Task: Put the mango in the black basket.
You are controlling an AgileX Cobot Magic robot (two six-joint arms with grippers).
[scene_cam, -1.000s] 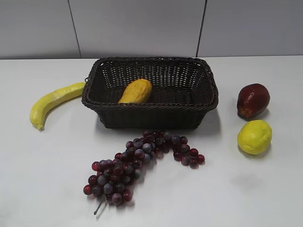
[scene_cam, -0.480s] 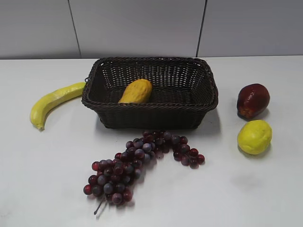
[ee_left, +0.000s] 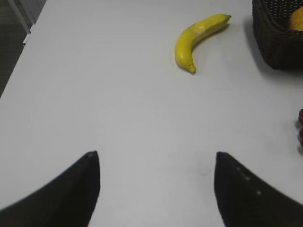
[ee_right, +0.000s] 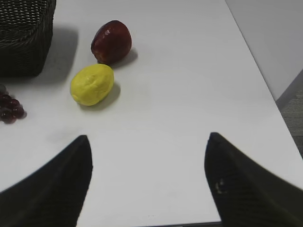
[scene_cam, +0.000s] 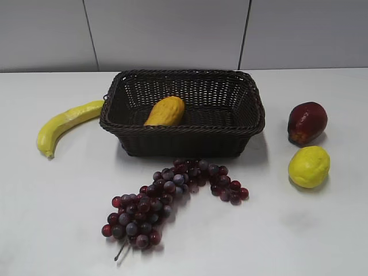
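Observation:
The yellow-orange mango (scene_cam: 165, 111) lies inside the black basket (scene_cam: 183, 131), toward its left half, at the back middle of the table. A sliver of the mango (ee_left: 297, 20) shows in the left wrist view above the basket's corner (ee_left: 277, 40). The basket's corner also shows in the right wrist view (ee_right: 23, 42). My left gripper (ee_left: 156, 158) is open and empty over bare table near the front left. My right gripper (ee_right: 147, 142) is open and empty near the front right edge. Neither gripper shows in the exterior view.
A banana (scene_cam: 64, 125) lies left of the basket, also in the left wrist view (ee_left: 196, 40). A bunch of dark red grapes (scene_cam: 167, 195) lies in front of the basket. A dark red fruit (scene_cam: 307, 122) and a lemon (scene_cam: 309, 166) lie at the right.

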